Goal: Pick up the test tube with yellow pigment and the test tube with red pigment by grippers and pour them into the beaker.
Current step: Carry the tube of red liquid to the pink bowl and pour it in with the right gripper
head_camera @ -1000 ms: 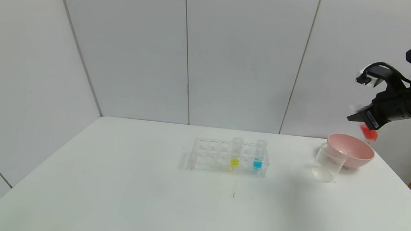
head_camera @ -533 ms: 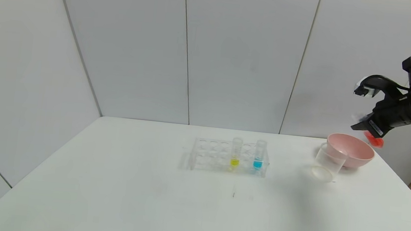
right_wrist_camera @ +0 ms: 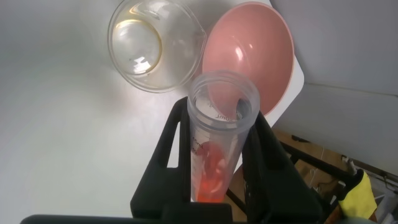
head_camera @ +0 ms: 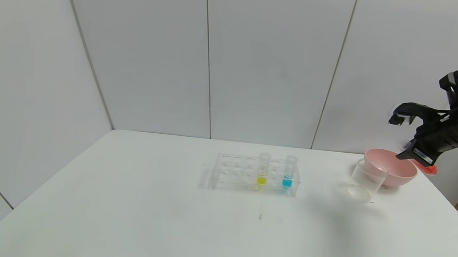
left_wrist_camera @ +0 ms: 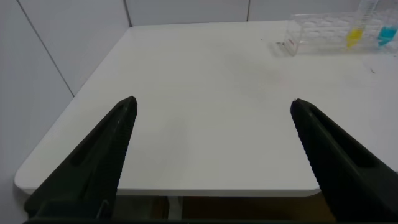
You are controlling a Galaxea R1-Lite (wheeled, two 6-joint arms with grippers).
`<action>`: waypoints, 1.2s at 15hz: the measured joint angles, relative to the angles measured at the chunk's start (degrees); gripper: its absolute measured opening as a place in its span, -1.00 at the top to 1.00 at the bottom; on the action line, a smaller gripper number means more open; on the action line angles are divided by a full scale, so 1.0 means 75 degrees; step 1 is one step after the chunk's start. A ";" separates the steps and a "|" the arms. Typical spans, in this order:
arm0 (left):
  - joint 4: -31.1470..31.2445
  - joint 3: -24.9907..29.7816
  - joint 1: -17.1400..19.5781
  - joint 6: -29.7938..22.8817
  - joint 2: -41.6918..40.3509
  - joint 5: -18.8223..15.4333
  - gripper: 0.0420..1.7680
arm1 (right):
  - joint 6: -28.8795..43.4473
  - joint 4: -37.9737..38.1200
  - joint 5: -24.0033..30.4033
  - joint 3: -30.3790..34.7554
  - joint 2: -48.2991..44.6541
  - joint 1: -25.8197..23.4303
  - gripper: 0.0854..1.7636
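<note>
My right gripper point(head_camera: 413, 154) is shut on the test tube with red pigment point(right_wrist_camera: 219, 137) and holds it tilted in the air over the far right rim of the pink bowl point(head_camera: 391, 167). The tube's red end point(head_camera: 427, 167) shows behind the jaws. The clear beaker point(head_camera: 367, 180) stands empty on the table, left of the bowl; it also shows in the right wrist view point(right_wrist_camera: 153, 45). The test tube with yellow pigment point(head_camera: 263, 169) stands upright in the clear rack point(head_camera: 233, 172). My left gripper point(left_wrist_camera: 211, 118) is open and empty, off the table's front edge.
A blue-liquid tube point(head_camera: 288, 172) stands in the rack right of the yellow one. The pink bowl point(right_wrist_camera: 249, 56) touches the beaker near the table's right edge point(head_camera: 456, 209). A white wall stands behind the table.
My right gripper has moved down and to the right with the red tube. The tubes in the rack and the beaker have not moved.
</note>
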 joint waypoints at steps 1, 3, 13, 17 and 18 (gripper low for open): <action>0.0000 0.0000 0.0000 0.0000 0.0000 0.0000 -1.00 | -0.0046 0.0029 -0.0018 0.0000 0.0015 0.0007 0.47; 0.0000 0.0000 0.0000 0.0000 0.0000 0.0000 -1.00 | -0.0148 0.0041 -0.0197 0.0000 0.0049 0.0050 0.47; 0.0000 0.0000 0.0000 0.0000 0.0000 0.0000 -1.00 | -0.0361 0.0041 -0.1208 -0.0059 0.0393 0.0514 0.47; 0.0000 0.0000 0.0000 0.0000 0.0000 0.0003 -1.00 | -0.0401 0.0080 -0.1375 -0.0059 0.0408 0.0642 0.47; 0.0000 0.0000 0.0000 0.0000 0.0000 0.0000 -1.00 | -0.0429 0.0102 -0.1404 -0.0059 0.0408 0.0665 0.47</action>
